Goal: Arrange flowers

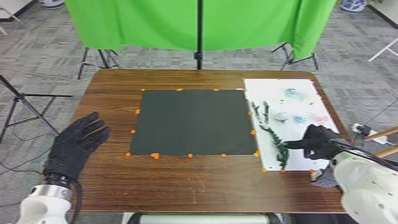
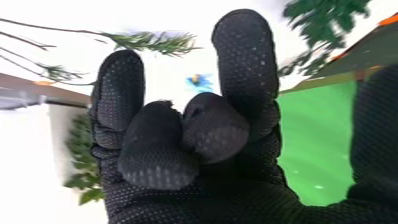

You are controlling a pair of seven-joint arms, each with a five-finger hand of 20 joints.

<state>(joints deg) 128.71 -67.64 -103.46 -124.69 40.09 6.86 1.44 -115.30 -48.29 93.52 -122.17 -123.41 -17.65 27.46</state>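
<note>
Foliage (image 1: 282, 154) lies just left of your right hand (image 1: 313, 142), the nearer one, which is barely open, some fingers bent, pinching nothing. Its stem runs near to far along the white board (image 1: 266, 89), pale flowers (image 1: 299, 119) beyond.

From where I stand, I can't read any writing, numbers or signs.
</note>
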